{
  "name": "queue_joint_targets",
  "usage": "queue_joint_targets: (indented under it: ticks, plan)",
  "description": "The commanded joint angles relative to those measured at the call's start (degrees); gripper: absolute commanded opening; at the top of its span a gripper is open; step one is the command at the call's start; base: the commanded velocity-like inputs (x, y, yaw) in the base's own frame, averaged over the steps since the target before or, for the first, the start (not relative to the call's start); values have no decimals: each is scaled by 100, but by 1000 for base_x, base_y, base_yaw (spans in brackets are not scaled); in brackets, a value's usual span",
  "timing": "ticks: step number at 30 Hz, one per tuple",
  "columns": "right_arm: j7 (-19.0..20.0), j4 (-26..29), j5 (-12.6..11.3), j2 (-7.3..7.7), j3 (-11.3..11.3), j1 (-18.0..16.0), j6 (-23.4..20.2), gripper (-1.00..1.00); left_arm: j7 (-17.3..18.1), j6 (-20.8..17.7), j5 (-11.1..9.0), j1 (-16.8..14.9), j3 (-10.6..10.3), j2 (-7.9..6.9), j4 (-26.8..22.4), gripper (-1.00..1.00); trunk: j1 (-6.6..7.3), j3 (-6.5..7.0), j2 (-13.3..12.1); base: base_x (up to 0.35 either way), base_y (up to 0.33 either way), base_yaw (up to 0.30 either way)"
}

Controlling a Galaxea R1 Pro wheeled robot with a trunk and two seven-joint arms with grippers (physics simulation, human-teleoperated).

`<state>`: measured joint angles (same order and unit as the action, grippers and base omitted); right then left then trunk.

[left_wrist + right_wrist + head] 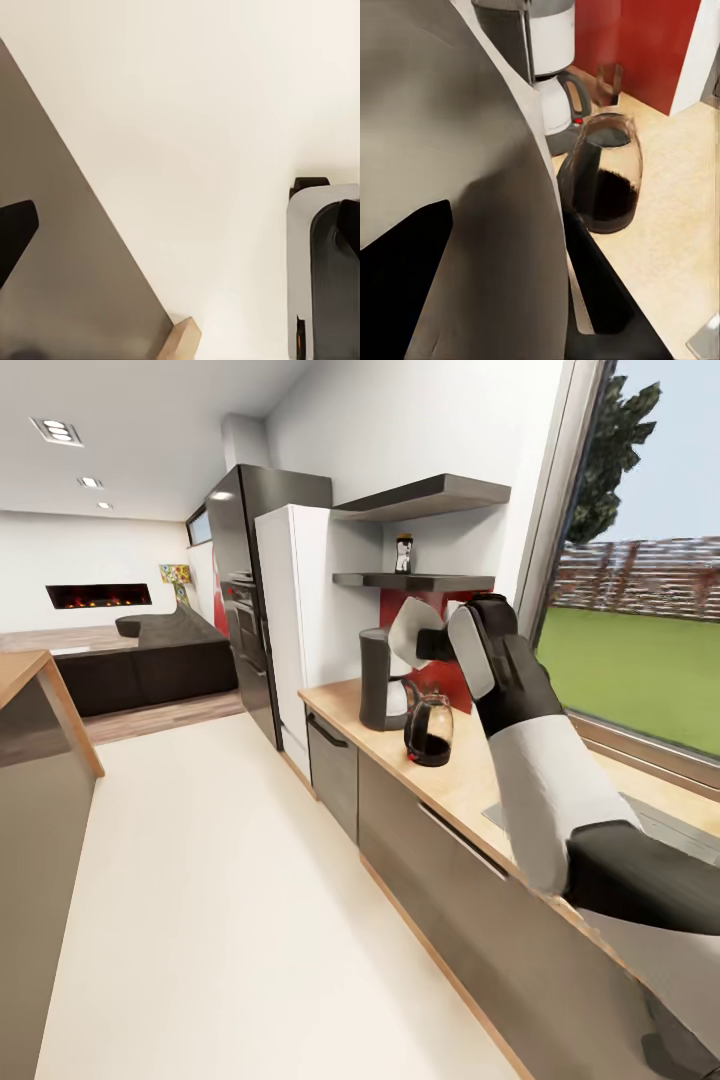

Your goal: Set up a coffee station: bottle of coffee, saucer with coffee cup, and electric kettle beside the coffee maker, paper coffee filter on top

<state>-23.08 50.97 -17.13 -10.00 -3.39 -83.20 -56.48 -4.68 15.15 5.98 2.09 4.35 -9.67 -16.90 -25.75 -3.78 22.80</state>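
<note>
My right gripper [432,645] is raised over the wooden countertop [455,785], shut on a white paper coffee filter [412,630]. It holds the filter just beside the top of the dark grey coffee maker [377,680]. In the right wrist view the filter [472,172] covers much of the picture, with the coffee maker [536,41] beyond it. A glass electric kettle [430,730] with dark contents stands on the counter next to the coffee maker. The bottle of coffee [404,553] stands on the lower wall shelf [415,581]. One dark finger [15,229] of my left gripper hangs above the floor.
A white fridge [300,620] and a dark oven column [245,590] stand beyond the counter's far end. A sink [655,822] lies in the counter by the window. A small brown cup-like thing [610,81] sits against the red backsplash. An island counter [40,780] is at the left.
</note>
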Motion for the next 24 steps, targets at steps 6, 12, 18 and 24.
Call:
queue_joint_targets:
  ticks: [6, 12, 18, 24]
  plan:
    - [-64, -489, -63, 0, -5, -539, -20, -100, -6, 3, 62, 2, 40, -15, 68, 100, -4, -12, 12, 26, 0, 0]
    - [-66, -537, -70, 0, 75, -610, -21, -100, -6, -20, 55, -1, 46, -116, 219, 100, -4, -12, 12, 249, 0, 0]
    - [-65, -532, -65, 0, 265, -618, -15, -100, -11, -72, 53, -23, 53, -142, 316, 100, -4, -12, 12, 326, 13, 0]
    - [-65, -523, -63, 0, 294, -621, -13, -100, -15, -87, 53, -32, 57, -136, 322, 100, -4, -12, 12, 334, 91, 0]
